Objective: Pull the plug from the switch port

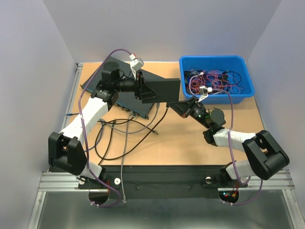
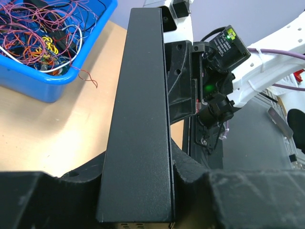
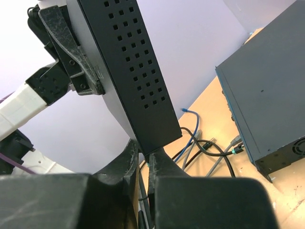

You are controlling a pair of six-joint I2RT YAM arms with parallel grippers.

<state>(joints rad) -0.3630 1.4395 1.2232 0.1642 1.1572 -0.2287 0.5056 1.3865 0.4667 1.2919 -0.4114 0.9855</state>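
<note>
Left fingers [image 2: 52, 200] grip the black box [image 1: 164, 88] at centre frame, and right fingers [image 3: 47, 200] pinch a cable's plug at its lower corner. Behind it the switch [image 3: 271, 95] lies on the desk [image 1: 181, 143], plug [image 3: 234, 151] in its front, cables [image 1: 114, 133] trailing. Blue bin [image 1: 214, 58] sits upper right.

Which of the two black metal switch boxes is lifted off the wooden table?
The perforated black box, raised and tilted on edge; the other box lies flat with cables plugged in.
</note>
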